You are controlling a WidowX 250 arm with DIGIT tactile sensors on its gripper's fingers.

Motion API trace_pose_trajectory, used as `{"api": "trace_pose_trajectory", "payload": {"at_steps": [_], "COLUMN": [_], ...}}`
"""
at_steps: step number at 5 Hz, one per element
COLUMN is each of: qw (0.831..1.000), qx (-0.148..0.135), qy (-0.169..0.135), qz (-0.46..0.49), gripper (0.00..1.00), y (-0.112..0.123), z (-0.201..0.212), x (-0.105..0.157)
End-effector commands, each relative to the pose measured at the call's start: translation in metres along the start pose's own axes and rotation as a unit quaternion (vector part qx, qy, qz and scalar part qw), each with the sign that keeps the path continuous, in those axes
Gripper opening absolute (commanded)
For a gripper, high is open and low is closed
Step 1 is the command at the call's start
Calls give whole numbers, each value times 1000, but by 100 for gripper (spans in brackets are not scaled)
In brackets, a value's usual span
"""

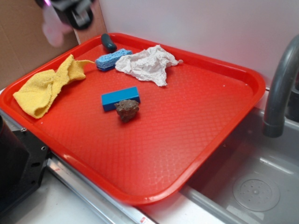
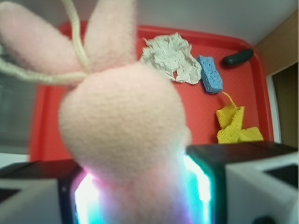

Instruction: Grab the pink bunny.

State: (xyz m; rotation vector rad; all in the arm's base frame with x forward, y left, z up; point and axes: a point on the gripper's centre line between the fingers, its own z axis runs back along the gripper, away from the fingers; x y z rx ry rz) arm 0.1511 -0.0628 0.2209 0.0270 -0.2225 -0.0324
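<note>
The pincer grips the pink bunny by its lower body, head and ears filling the wrist view. In the exterior view the bunny hangs blurred at upper left, clear above the red tray. The grab looks essentially done; a good finish would mean steady squeeze and a slow lift, since soft plush could slip.
</note>
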Motion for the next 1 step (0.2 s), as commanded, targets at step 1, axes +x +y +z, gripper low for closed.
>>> {"api": "trace_pose_trajectory", "payload": {"at_steps": [1], "qw": [994], "qx": [-7], "qy": [45], "qz": [96], "gripper": [0], "y": [-1], "z": [37], "x": [-3]}}
